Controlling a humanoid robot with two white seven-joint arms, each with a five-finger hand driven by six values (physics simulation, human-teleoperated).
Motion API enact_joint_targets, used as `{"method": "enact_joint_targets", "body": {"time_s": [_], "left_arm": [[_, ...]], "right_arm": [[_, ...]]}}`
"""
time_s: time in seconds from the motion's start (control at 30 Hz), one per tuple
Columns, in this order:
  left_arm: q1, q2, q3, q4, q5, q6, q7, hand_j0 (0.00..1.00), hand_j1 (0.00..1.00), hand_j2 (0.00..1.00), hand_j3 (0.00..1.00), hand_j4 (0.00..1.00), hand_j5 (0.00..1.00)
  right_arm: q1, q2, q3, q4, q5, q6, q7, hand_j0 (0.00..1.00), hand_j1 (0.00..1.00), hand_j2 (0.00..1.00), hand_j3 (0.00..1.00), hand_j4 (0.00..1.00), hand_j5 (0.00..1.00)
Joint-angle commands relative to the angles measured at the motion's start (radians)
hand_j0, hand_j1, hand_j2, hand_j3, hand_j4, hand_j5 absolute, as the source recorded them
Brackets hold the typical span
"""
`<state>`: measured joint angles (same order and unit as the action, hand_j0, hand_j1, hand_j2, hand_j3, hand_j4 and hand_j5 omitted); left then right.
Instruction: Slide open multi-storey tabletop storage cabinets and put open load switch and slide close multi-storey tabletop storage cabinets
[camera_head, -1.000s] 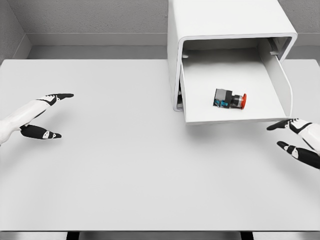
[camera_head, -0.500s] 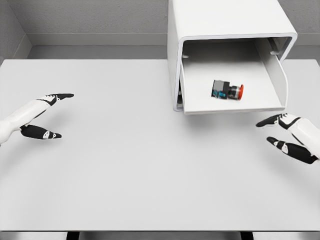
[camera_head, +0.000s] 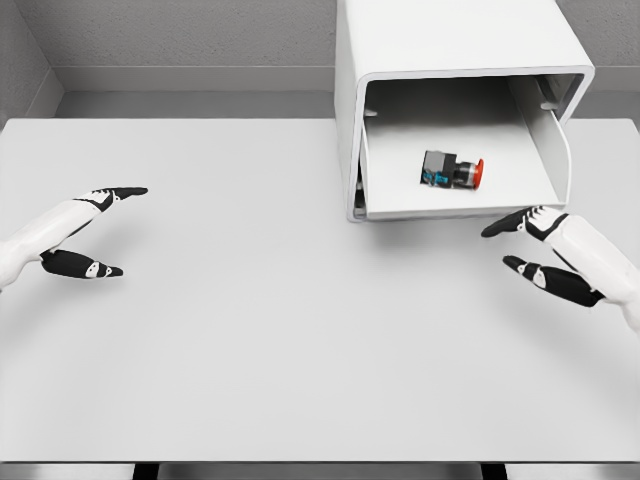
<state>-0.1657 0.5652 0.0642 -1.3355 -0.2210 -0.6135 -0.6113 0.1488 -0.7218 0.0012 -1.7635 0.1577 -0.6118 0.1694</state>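
- Table (camera_head: 250, 350) was white, w/ the storage cabinet (camera_head: 450, 40) standing at its far right
- Cabinet's drawer (camera_head: 400, 190) stuck out partway toward the near side; front edge just beside the right hand's fingertips, contact unclear
- Right hand (camera_head: 545, 255) sat near drawer front; fingers spread, holding nothing
- Left hand (camera_head: 80, 232) rested far left, well apart from cabinet; fingers apart, empty
- Load switch (camera_head: 452, 170) lay on its side inside the drawer, red end pointing right

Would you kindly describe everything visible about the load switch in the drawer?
The load switch is a small dark grey block with teal marks at its left end and a red round button at its right end. It lies on its side on the floor of the white cabinet's open drawer. Nothing else touches it.
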Motion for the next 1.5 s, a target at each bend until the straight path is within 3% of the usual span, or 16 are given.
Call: {"method": "enact_joint_targets", "body": {"time_s": [0.0, 0.4, 1.1, 1.2, 1.47], "left_arm": [[0.0, 0.001, 0.0, -0.001, 0.008, 0.003, 0.0, 1.0, 1.0, 1.0, 1.0, 1.0, 1.0], [0.0, 0.001, 0.0, -0.002, 0.009, 0.003, 0.0, 1.0, 1.0, 1.0, 1.0, 1.0, 1.0], [0.005, -0.001, 0.0, -0.005, 0.011, 0.003, 0.0, 1.0, 1.0, 1.0, 1.0, 1.0, 1.0], [0.005, -0.001, 0.002, -0.005, 0.011, 0.003, 0.0, 1.0, 1.0, 1.0, 1.0, 1.0, 1.0], [0.005, -0.001, 0.0, -0.005, 0.009, 0.003, 0.0, 1.0, 1.0, 1.0, 1.0, 1.0, 1.0]], "right_arm": [[-0.002, 0.004, 0.014, 0.001, -0.006, 0.001, -0.001, 0.64, 0.64, 0.64, 0.64, 0.64, 0.64], [-0.086, 0.024, 0.083, 0.01, -0.001, 0.001, 0.001, 0.65, 0.65, 0.65, 0.65, 0.65, 0.65], [-0.147, 0.047, 0.135, 0.062, 0.022, 0.001, 0.001, 0.66, 0.66, 0.66, 0.66, 0.66, 0.66], [-0.198, 0.051, 0.178, 0.085, 0.022, 0.001, 0.001, 0.66, 0.66, 0.66, 0.66, 0.66, 0.66], [-0.247, 0.077, 0.215, 0.116, 0.036, 0.001, 0.002, 0.66, 0.66, 0.66, 0.66, 0.66, 0.66]]}}
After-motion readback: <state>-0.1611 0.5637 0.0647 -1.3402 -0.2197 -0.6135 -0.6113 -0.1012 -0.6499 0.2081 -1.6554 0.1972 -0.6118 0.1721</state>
